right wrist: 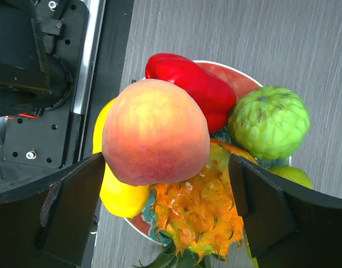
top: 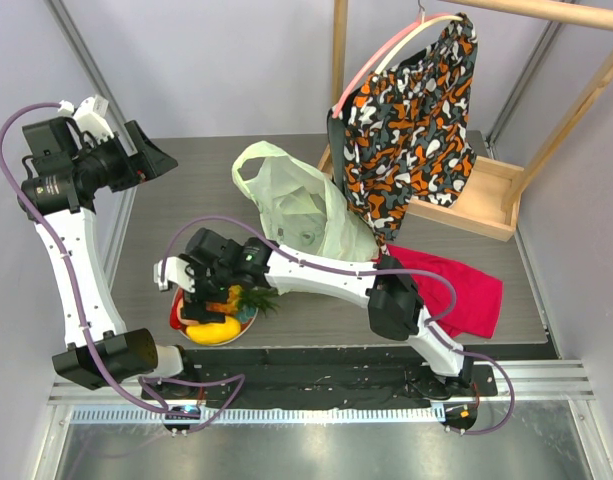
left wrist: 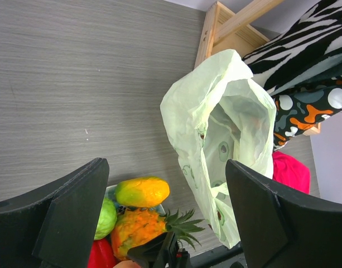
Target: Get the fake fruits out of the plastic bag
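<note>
**Peach is on the pile, bag looks about done?**

So the right gripper (top: pixel 214 290) is hanging right over the plate (right wrist: pixel 237 75) at the near left of the table (top: pixel 186 200), jaws spread wide. The peach (right wrist: pixel 154 131) sits between its fingers (right wrist: pixel 76 206). There's a clear gap on one side and the other side is very close, so I'd call it let go, not pinched. It's perched on top of the other fake fruits: the pineapple (right wrist: pixel 201 215), the mango (right wrist: pixel 123 198), the red piece (right wrist: pixel 198 84) and the green round fruit (right wrist: pixel 269 121). The heap is crowded, so my guess is the peach could roll off once the fingers clear.

The left gripper (top: pixel 156 160) is parked up high on the far left, jaws wide apart with nothing between them. It's looking down at the scene, probably just keeping out of the way.

The plastic bag (top: pixel 296 205) lies mid-table, behind the right arm, crumpled with its mouth gaping. I can see printed marks on the inside but can't tell if any fruit is left in there.

Other stuff: a red cloth (top: pixel 461 285) lies just right of the bag, partly under the right arm. A patterned garment (top: pixel 411 120) hangs on a wooden rack (top: pixel 486 195) and brushes the bag's far side. That would crowd any reach into the bag from the right.
</note>
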Robot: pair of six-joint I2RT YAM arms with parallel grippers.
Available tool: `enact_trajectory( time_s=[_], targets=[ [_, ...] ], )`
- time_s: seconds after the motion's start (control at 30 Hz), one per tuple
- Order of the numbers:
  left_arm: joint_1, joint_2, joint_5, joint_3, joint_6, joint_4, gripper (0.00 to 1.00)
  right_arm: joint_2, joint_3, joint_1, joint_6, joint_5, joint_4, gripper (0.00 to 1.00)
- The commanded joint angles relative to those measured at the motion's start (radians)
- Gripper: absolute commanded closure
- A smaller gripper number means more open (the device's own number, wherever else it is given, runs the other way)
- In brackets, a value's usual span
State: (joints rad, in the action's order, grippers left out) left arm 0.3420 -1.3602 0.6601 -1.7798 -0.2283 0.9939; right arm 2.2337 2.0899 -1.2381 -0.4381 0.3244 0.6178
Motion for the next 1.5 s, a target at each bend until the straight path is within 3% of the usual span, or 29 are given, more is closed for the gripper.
enact_trajectory(
  time_s=[0.0, 0.9, 1.07, 1.13, 1.2, 1.33, 1.43, 1.47],
  targets=[
    [0.006, 0.0, 0.035, -0.021, 0.001, -0.038, 0.09, -0.026, 0.013, -0.008, -0.002, -0.024, -0.029, 0.0],
    [0.006, -0.013, 0.052, -0.072, 0.001, -0.035, 0.09, -0.177, 0.013, 0.019, -0.065, 0.056, 0.126, 0.0],
    [0.006, -0.025, 0.055, -0.099, 0.0, -0.038, 0.09, -0.337, -0.066, 0.13, -0.05, 0.045, 0.183, 0.0],
    [0.008, -0.033, 0.058, -0.102, -0.003, -0.041, 0.09, -0.388, -0.109, 0.176, -0.068, 0.108, 0.213, 0.0],
    [0.006, -0.046, 0.062, -0.116, 0.0, -0.043, 0.09, -0.437, -0.096, 0.227, -0.105, 0.126, 0.318, 0.0],
    [0.006, -0.073, 0.059, -0.153, 0.01, -0.035, 0.09, -0.52, -0.093, 0.262, -0.262, 0.098, 0.506, 0.14],
    [0.008, -0.082, 0.064, -0.167, 0.015, -0.034, 0.11, -0.607, -0.178, 0.264, -0.35, 0.041, 0.631, 0.39],
    [0.006, -0.082, 0.062, -0.164, 0.021, -0.034, 0.11, -0.624, -0.259, 0.262, -0.382, -0.009, 0.67, 0.69]
  ],
)
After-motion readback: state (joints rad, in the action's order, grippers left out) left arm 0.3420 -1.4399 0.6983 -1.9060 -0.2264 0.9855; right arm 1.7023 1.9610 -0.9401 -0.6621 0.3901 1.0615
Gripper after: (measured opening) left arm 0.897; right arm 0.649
